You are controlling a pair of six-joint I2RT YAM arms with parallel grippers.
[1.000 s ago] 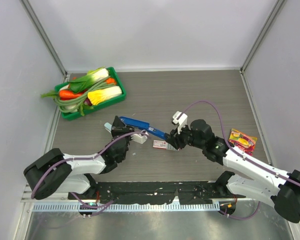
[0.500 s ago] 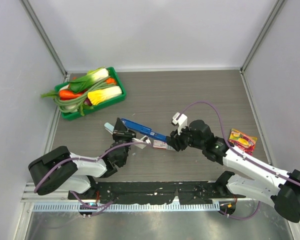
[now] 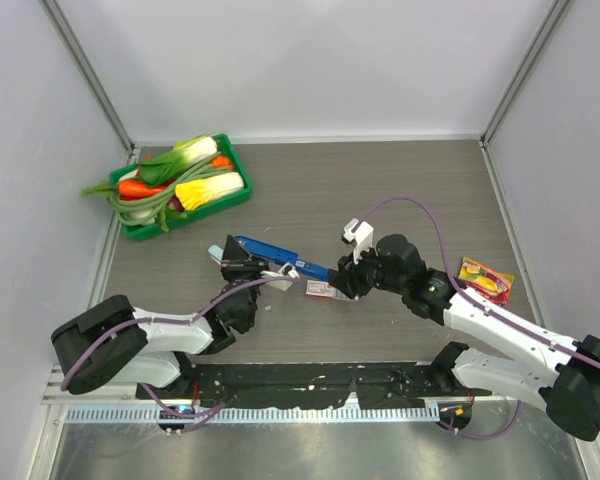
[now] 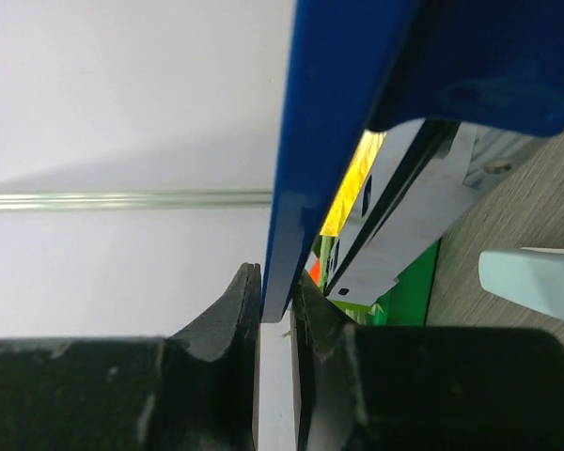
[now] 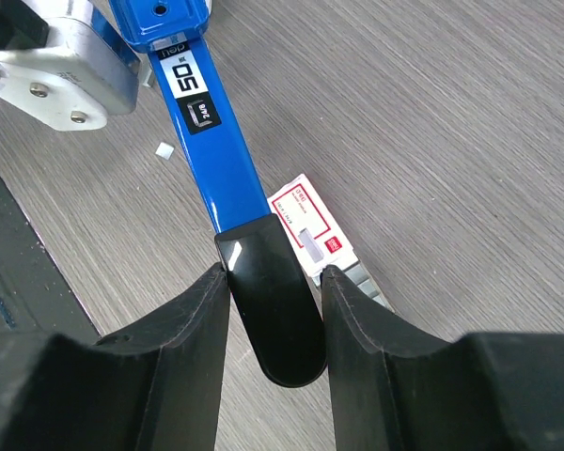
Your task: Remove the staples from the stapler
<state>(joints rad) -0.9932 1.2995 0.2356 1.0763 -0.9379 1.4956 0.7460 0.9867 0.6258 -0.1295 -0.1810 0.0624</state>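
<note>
Left wrist view: the left gripper (image 4: 277, 293) pinches the thin blue edge of the stapler (image 4: 329, 113) between nearly closed jaws. The right gripper (image 5: 274, 277) clasps the stapler's black end, fingers touching both sides, just beside a small red-and-white staple box (image 5: 310, 230) lying mid-table on the grey table (image 5: 432, 113).

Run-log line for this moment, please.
left claw: shut on stapler, blue edge | right claw: shut on its black tip | red-white box: beside that tip
</note>
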